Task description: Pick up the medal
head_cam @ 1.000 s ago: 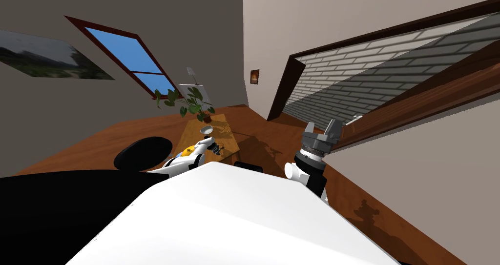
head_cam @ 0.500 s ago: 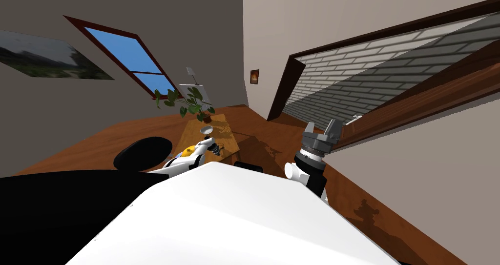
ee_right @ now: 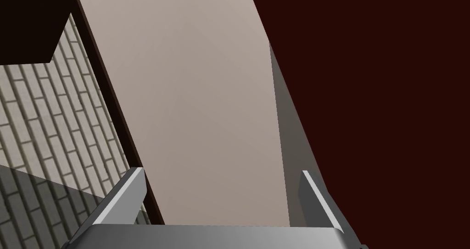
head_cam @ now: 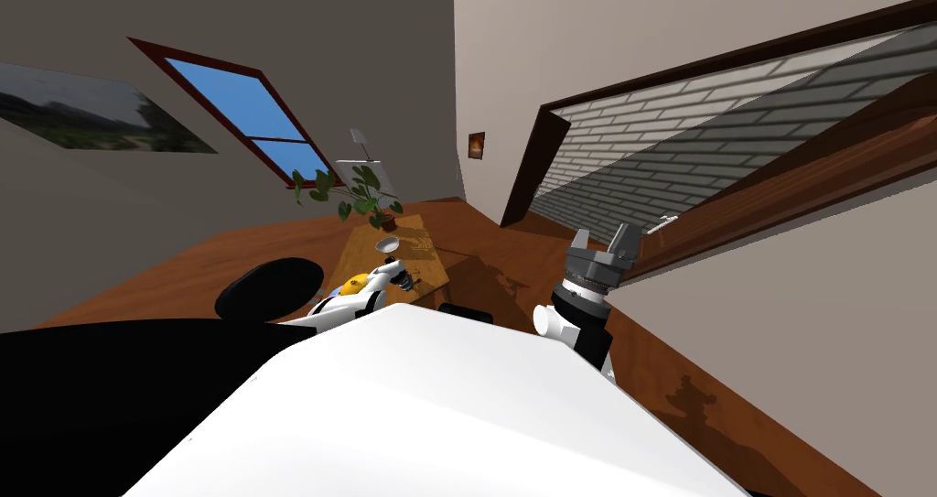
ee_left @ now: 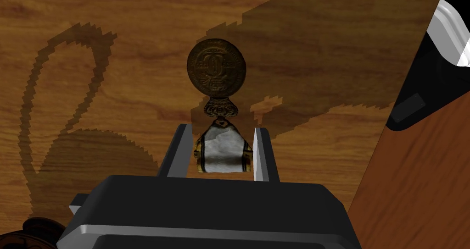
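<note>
– Wooden table point(head_cam: 430, 253) near the middle of the frame, with a potted plant point(head_cam: 366, 194) at its far end. Where is the medal point(ee_left: 216, 68)?
– Over the table top. The left gripper point(ee_left: 222, 128) squeezes its white ribbon from both sides. The round brown disc sticks out past the fingertips.
– And the right gripper point(head_cam: 601, 243)?
– Up in the air, middle right of the frame, fingers wide apart, holding nothing.
</note>
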You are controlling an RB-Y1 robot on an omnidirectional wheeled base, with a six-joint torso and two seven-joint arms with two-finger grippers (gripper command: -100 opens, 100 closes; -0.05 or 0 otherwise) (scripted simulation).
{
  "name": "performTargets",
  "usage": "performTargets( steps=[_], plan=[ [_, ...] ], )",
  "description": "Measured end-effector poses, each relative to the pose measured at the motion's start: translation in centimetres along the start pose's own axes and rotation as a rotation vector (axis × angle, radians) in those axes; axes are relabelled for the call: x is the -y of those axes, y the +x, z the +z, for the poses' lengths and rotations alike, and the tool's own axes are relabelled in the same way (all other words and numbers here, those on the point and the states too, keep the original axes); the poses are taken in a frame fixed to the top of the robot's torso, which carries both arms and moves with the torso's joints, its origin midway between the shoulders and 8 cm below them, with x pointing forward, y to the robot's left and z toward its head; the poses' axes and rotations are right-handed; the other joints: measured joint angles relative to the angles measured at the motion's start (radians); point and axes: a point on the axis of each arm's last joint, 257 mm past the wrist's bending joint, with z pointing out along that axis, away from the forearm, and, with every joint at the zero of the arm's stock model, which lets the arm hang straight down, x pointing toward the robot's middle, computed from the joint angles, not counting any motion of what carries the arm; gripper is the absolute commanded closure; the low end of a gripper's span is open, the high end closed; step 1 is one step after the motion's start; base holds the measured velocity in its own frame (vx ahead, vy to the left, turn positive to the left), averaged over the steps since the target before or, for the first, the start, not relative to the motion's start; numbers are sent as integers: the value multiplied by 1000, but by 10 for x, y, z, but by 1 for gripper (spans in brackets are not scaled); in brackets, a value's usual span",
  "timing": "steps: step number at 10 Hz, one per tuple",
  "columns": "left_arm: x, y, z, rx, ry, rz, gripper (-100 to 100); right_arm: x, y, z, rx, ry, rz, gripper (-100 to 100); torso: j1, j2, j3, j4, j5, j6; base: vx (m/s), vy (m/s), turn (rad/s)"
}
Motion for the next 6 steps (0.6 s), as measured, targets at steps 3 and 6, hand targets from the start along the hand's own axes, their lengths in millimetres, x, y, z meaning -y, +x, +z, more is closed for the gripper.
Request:
performTargets(
  steps=[3,6],
  plan=[
    [-1,0,0,0,-2,0,0,0,0,0,0,0,0,0,1,-1,0,0,0,0,0,0,0],
    [4,-1,-7,0,-8,-1,100,0,0,0,0,0,0,0,1,-1,-1,0,0,0,5,1,12]
  ],
)
